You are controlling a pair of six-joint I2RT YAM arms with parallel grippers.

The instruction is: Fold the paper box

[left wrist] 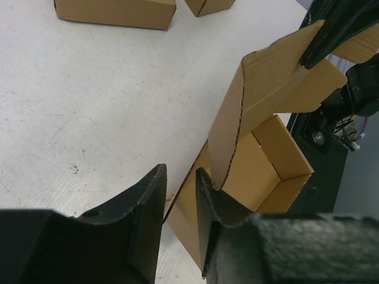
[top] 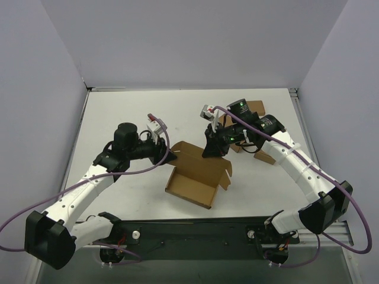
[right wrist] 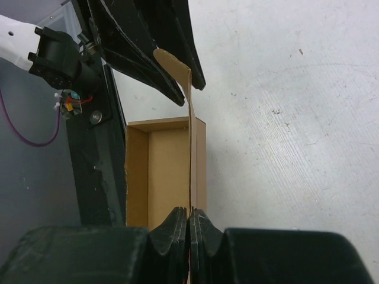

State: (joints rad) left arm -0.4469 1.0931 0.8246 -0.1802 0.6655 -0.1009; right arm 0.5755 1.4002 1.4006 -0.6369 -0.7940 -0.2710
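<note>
The paper box (top: 192, 177) lies mid-table as an open brown tray with its lid panel standing upright. My right gripper (top: 213, 145) is shut on the top edge of that panel; in the right wrist view (right wrist: 189, 213) the thin cardboard edge runs up from between the closed fingers, beside the tray (right wrist: 163, 171). My left gripper (top: 166, 151) is at the box's left end. In the left wrist view (left wrist: 180, 177) its jaws stand apart with a cardboard edge of the box (left wrist: 266, 165) between them, resting against the left finger.
Ready-made brown boxes (top: 256, 108) sit at the back right behind the right arm, and two show in the left wrist view (left wrist: 115, 12). The black base plate (top: 195, 231) runs along the near edge just past the tray. White walls enclose the table.
</note>
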